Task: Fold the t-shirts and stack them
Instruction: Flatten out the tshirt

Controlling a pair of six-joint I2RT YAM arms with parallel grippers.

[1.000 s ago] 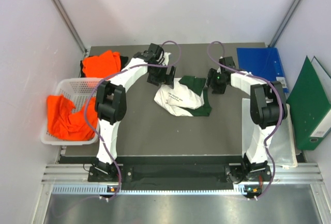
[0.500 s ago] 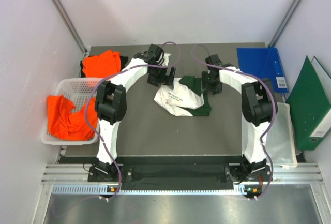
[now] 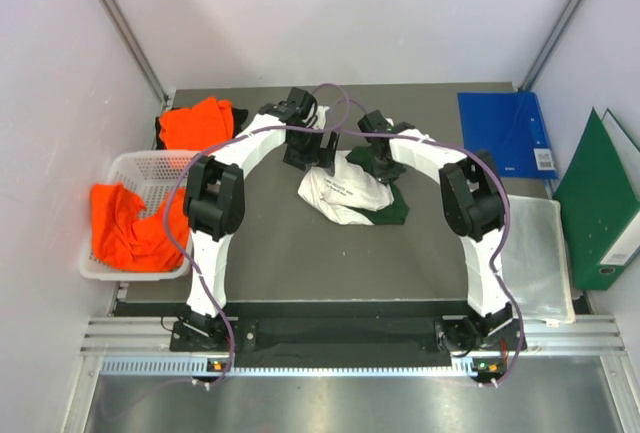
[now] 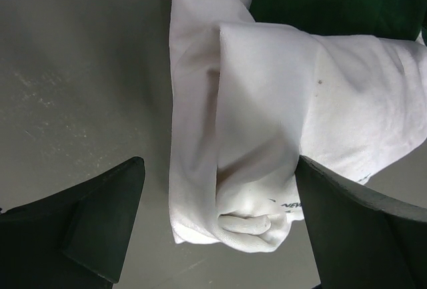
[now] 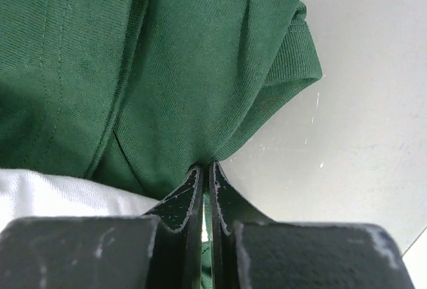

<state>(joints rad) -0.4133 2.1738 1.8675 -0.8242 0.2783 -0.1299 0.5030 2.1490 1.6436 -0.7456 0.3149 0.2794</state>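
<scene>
A crumpled white-fronted t-shirt [image 3: 345, 191] with dark green sleeves lies mid-table. My left gripper [image 3: 305, 153] hangs over its left end, jaws wide open. In the left wrist view a rolled white fold [image 4: 253, 115] sits between the left gripper's [image 4: 220, 225] black fingers [image 4: 100, 222], touching neither. My right gripper [image 3: 378, 158] is at the shirt's right edge. The right wrist view shows the right gripper [image 5: 205, 169] shut on a pinch of the green sleeve [image 5: 200, 69]. One orange t-shirt [image 3: 198, 121] lies at the back left. Another orange t-shirt [image 3: 125, 225] fills the basket.
A white mesh basket [image 3: 140, 165] stands at the left edge. A blue folder [image 3: 505, 133] lies at the back right, and a green folder [image 3: 600, 198] leans against the right wall. A clear plastic sleeve [image 3: 540, 253] lies beside the right arm.
My right gripper has swung left from beside the shirt onto its green sleeve and shut on the cloth. The left arm has stayed put, still open.
</scene>
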